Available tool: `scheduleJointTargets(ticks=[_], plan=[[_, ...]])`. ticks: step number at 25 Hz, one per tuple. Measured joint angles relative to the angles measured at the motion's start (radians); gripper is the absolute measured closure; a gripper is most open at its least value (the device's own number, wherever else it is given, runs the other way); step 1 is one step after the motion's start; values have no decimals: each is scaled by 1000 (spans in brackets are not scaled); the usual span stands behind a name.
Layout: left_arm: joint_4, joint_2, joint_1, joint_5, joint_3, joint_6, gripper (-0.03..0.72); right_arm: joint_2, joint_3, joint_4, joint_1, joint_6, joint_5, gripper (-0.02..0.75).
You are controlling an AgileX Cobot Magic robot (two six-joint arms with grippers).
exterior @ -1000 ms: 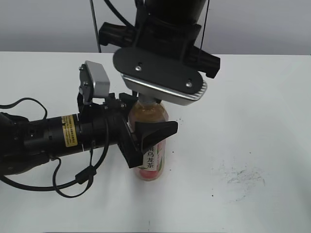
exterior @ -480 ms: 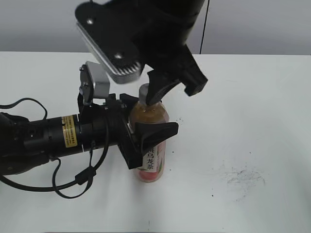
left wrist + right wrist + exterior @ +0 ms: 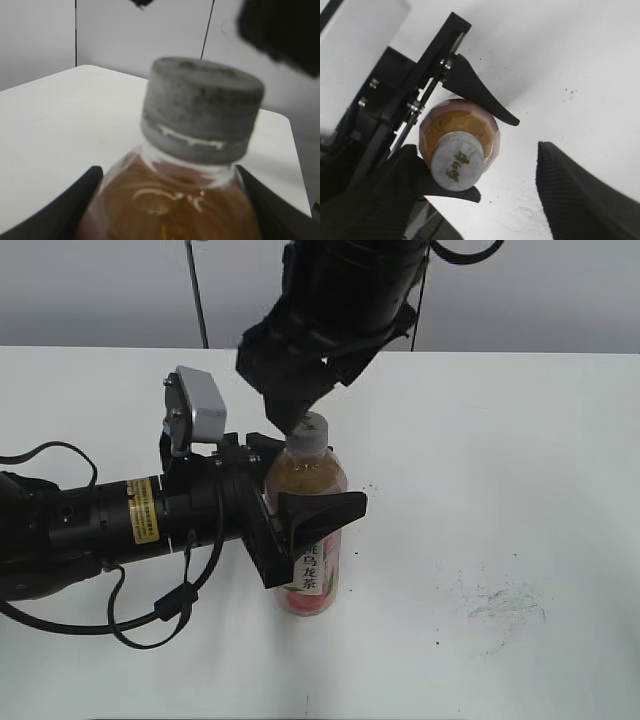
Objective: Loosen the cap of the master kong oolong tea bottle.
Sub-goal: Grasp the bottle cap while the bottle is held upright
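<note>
**Bottle braced, cap waiting for a grip**

Exterior view: the master kong oolong tea bottle (image 3: 308, 540) is standing upright on the white table (image 3: 520, 490), and the left gripper (image 3: 300, 530) is clamping its body from 9 o'clock, one finger showing across the front just above the label. The right gripper (image 3: 296, 412) is hanging over the cap (image 3: 307, 431) from 12 o'clock; its spread cannot be told here. The judgement: the left needs to be holding firm so the bottle is not spinning along with the twist.

Left wrist view: the cap (image 3: 202, 111) is filling the frame, blurred, its band sitting against the neck, amber tea below. Dark fingers are hugging both shoulders of the bottle. Only here is that band showing.

Right wrist view: looking straight down, the cap (image 3: 456, 164) is sitting at 8 o'clock of centre, dark mark on top. The right gripper's fingers (image 3: 580, 195) are standing wide apart, touching nothing. This view alone is showing the offset: centring over the cap before closing looks wise.
</note>
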Motion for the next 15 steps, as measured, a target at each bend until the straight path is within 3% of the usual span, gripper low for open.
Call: scheduleJointTargets(ticks=[8,15], plan=[[-2,0,0,17,-3,-4,243,-2,0,71,0,349,0,194],[-3,0,0,18,-3,-5,243,-6,18,89,0,495,0,194]])
